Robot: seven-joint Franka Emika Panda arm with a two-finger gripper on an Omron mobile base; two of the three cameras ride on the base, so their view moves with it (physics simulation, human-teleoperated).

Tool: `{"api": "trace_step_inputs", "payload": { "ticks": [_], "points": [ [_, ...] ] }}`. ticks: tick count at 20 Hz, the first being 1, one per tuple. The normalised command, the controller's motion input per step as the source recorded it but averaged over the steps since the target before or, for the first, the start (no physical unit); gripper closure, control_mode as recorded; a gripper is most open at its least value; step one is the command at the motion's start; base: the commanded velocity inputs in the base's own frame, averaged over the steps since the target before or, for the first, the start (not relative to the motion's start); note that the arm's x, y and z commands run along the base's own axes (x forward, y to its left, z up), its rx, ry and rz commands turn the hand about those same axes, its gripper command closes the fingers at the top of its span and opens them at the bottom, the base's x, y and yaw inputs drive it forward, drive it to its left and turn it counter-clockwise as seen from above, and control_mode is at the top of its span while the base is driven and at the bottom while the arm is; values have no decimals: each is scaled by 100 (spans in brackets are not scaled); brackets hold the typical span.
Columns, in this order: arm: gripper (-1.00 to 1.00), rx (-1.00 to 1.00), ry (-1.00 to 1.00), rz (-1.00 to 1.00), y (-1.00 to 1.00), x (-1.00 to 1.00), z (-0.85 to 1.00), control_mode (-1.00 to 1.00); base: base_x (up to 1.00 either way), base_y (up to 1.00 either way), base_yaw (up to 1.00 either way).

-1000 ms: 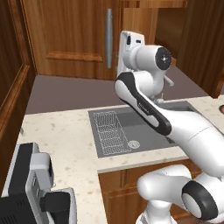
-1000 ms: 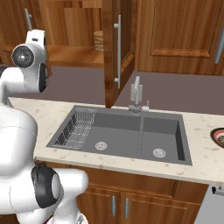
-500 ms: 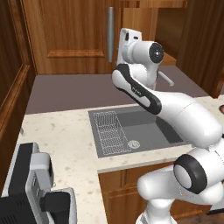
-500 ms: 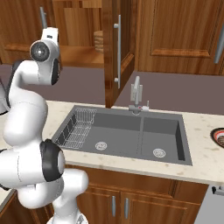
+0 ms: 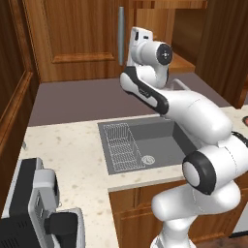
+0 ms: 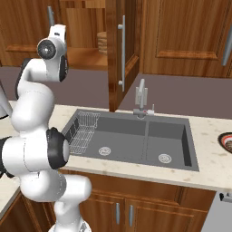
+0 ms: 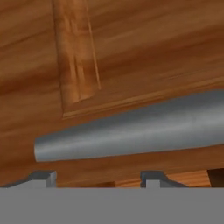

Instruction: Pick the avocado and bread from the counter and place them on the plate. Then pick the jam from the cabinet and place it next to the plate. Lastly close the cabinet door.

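Tool fingertips stand apart, gripping nothing I can see, beneath the long silver bar handle of the brown wood cabinet door at twelve o'clock.

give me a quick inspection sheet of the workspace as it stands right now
surface: beige speckled stone counter around a grey steel double sink; wire rack in its left basin.
job's things: tall brown wood cabinet door stands shut, long silver bar handle close in front of the hand; round red-rimmed plate at the counter's right edge, mostly cut off. Avocado, bread, jam: nothing seen.
clutter: dark and grey appliance on the counter's near left corner.
grippers: gripper open, grey fingertips apart beside the handle, holding nothing.
cables: nothing seen.
surroundings: silver faucet behind the sink, wood cabinets above and below.
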Motion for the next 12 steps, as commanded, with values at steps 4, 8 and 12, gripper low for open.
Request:
{"api": "trace_step_inputs", "payload": {
  "ticks": [4,8,12],
  "points": [
    [-100,0,0,-6,-3,29,12,-100,0,0,0],
    [-100,0,0,-8,-30,10,14,-100,0,0,0],
    [-100,-2,0,-2,-56,-4,17,-100,0,0,0]
  ]
}}
